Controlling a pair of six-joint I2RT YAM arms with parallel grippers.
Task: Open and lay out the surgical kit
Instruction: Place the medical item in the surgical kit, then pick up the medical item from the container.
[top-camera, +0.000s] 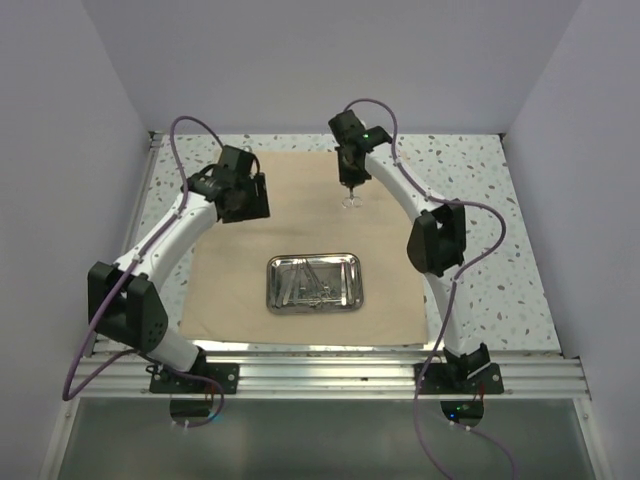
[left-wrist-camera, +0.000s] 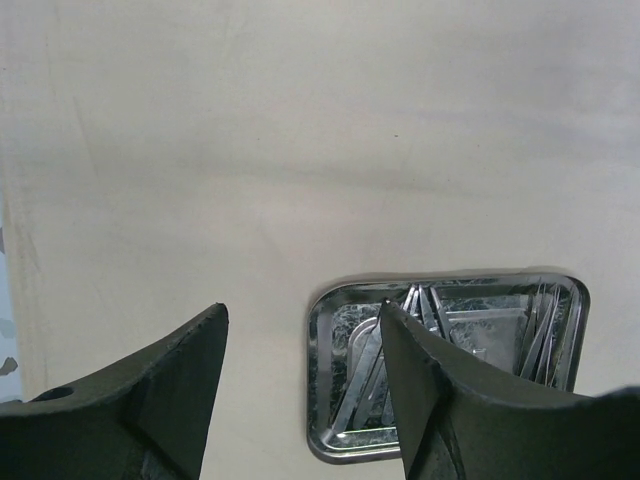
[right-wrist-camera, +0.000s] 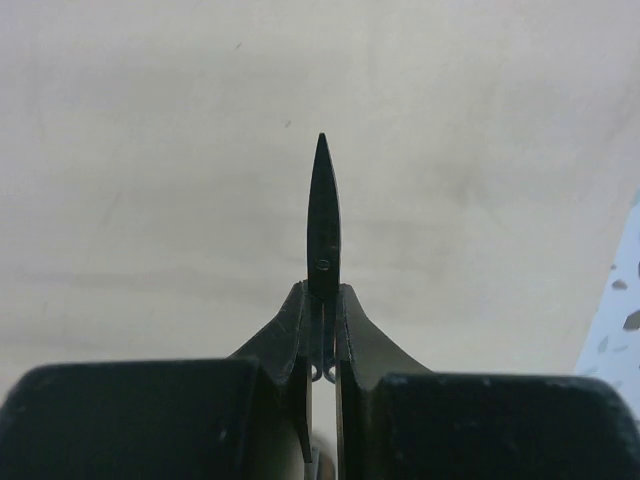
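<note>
The right gripper (right-wrist-camera: 322, 300), clamped on slim scissors (right-wrist-camera: 322, 215) over the upper middle of the spread cloth wrap (top-camera: 300, 215), should lower them flat, away from the central steel tray (top-camera: 271, 285), before releasing; the left gripper (left-wrist-camera: 300, 318) hangs open, empty.

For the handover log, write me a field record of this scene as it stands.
cloth: spread out flat
tray: on cloth, near its middle
instruments: several lying in tray
scissors: clamped in right fingers, blades closed, over far part of cloth
left fingers: open, empty, above cloth beside tray
</note>
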